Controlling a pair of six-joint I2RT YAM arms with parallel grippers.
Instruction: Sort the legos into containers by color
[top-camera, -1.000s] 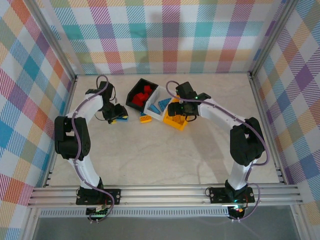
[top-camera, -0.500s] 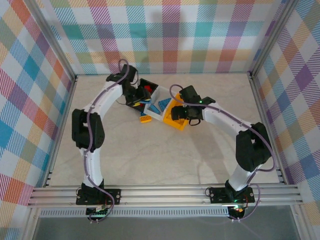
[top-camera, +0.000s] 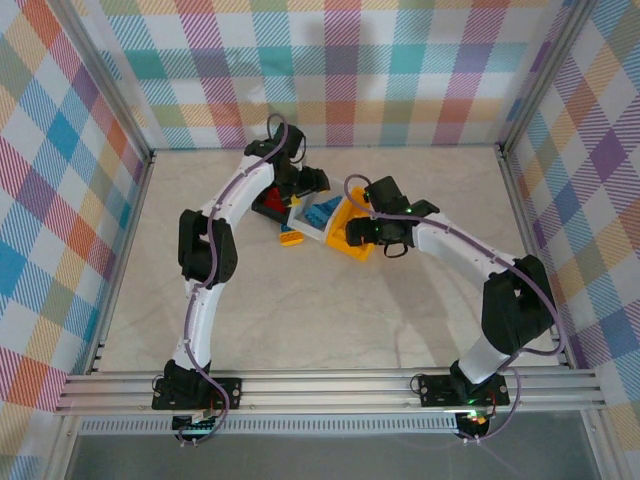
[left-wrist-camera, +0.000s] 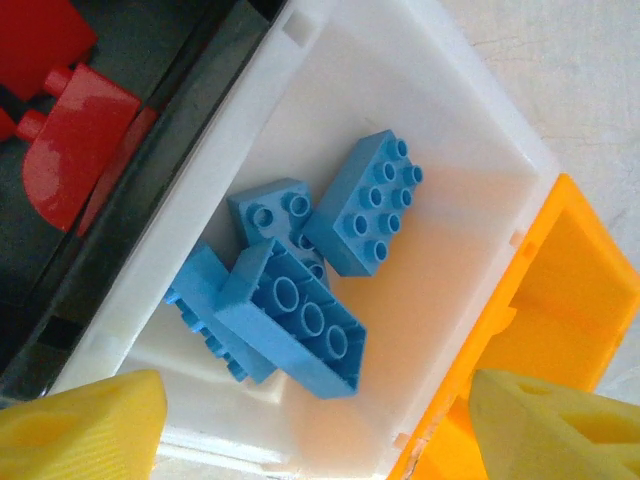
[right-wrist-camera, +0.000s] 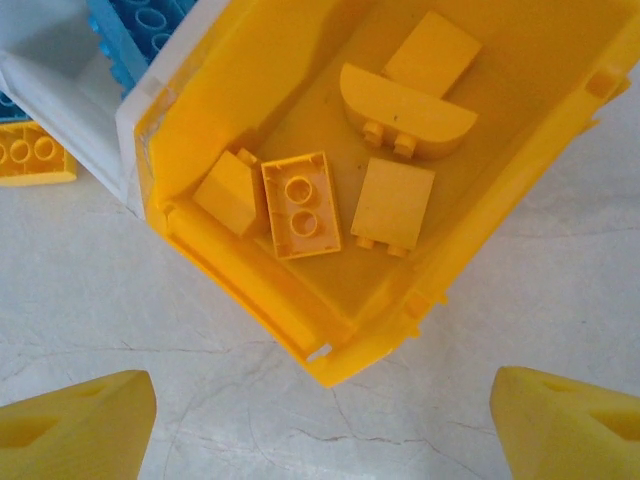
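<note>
Glossy moulded plastic legos (left-wrist-camera: 290, 320) and bins (left-wrist-camera: 318, 95) — matt, faintly veined stone-look table (right-wrist-camera: 300, 410)

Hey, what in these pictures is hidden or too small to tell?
Red plastic bricks in the black plastic bin: cut off by the top-left edge in the left wrist view, mostly covered by the left arm in the top view.
Loose yellow plastic brick on the table: cut by the left edge, right wrist view.
</note>
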